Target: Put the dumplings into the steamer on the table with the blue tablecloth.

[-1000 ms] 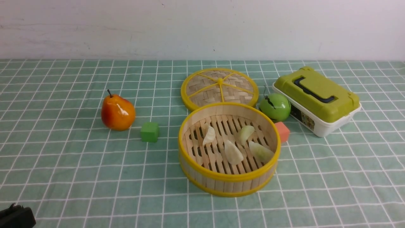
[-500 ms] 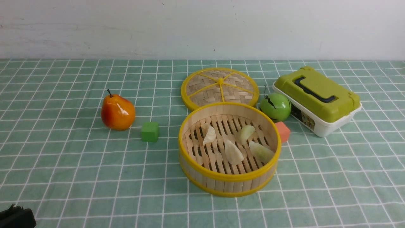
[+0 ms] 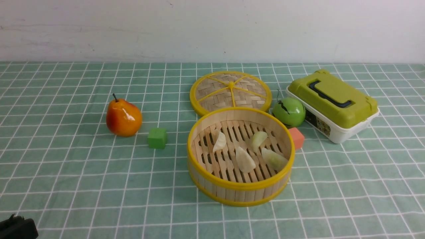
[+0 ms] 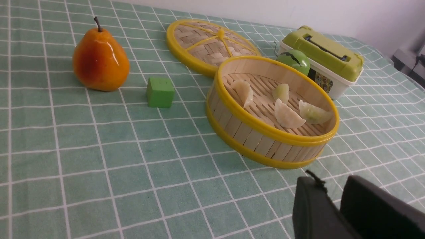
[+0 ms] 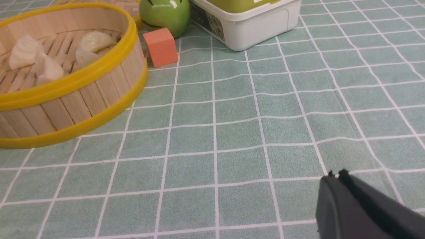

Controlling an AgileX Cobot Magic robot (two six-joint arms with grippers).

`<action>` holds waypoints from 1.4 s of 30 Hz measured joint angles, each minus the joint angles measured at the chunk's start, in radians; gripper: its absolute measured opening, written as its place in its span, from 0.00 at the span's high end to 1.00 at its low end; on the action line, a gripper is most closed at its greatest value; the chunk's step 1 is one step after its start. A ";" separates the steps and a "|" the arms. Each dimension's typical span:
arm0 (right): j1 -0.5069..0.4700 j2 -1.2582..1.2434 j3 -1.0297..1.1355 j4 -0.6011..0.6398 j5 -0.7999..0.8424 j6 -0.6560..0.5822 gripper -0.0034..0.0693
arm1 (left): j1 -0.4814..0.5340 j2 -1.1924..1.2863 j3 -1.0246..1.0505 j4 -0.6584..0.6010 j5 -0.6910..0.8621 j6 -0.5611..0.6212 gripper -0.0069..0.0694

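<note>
The round bamboo steamer (image 3: 239,187) with yellow rims stands mid-table on the blue tablecloth (image 3: 83,172). Several pale dumplings lie on its slatted floor, among them one at the left (image 3: 219,142), one in the middle (image 3: 245,160) and a greenish one on the right (image 3: 274,159). My left gripper (image 4: 332,181) hovers high over the cloth, far to the left of the steamer. Its jaws stand slightly open with only cloth between them. In the front view it shows as a dark tip in the bottom left corner (image 3: 16,227). My right gripper (image 5: 336,174) is shut and empty, over cloth to the right of the steamer (image 5: 66,109).
The woven yellow-rimmed lid (image 3: 230,90) lies flat behind the steamer. An orange pear (image 3: 123,117) and a green cube (image 3: 157,138) sit to the left. A green apple (image 3: 289,112), an orange cube (image 3: 296,137) and a green-lidded white box (image 3: 332,103) sit to the right.
</note>
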 joint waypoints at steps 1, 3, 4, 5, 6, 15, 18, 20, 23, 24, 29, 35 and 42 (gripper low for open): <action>0.000 0.000 0.000 0.000 0.000 0.000 0.97 | 0.000 0.000 0.000 0.000 0.000 0.000 0.74; 0.000 0.000 0.000 0.000 0.000 0.000 0.97 | 0.000 0.000 0.000 0.000 0.000 0.000 0.73; 0.000 0.000 0.000 0.000 0.000 0.000 0.97 | 0.000 0.000 0.000 0.000 0.000 0.000 0.73; 0.000 0.000 0.000 0.000 0.000 0.000 0.97 | 0.000 0.000 0.000 0.000 0.000 0.000 0.73; 0.000 0.000 0.000 0.000 0.000 0.000 0.97 | 0.000 0.000 0.000 0.000 0.000 0.000 0.73; 0.000 0.000 0.000 0.000 0.000 0.000 0.97 | 0.000 0.000 0.000 0.000 0.000 0.000 0.71; 0.000 0.000 0.000 0.000 0.000 0.000 0.96 | 0.000 0.000 0.000 0.000 0.000 0.000 0.71; 0.000 0.000 0.000 0.000 0.000 0.000 0.96 | 0.000 0.000 0.000 0.000 0.000 0.000 0.71; 0.000 0.000 0.000 -0.001 0.000 0.000 0.96 | 0.000 0.000 0.000 0.000 0.000 0.000 0.70; 0.000 0.000 0.000 -0.001 0.000 0.000 0.96 | 0.000 0.000 0.000 0.000 0.000 0.000 0.71; 0.000 0.000 0.000 -0.001 0.000 0.000 0.95 | 0.000 0.000 0.000 0.000 0.000 0.000 0.70; 0.000 0.000 0.000 -0.003 0.000 0.000 0.95 | 0.000 0.000 0.000 0.000 0.000 0.000 0.69; 0.000 0.000 0.000 -0.003 0.000 0.000 0.94 | 0.000 0.000 0.000 0.085 -0.005 0.000 0.69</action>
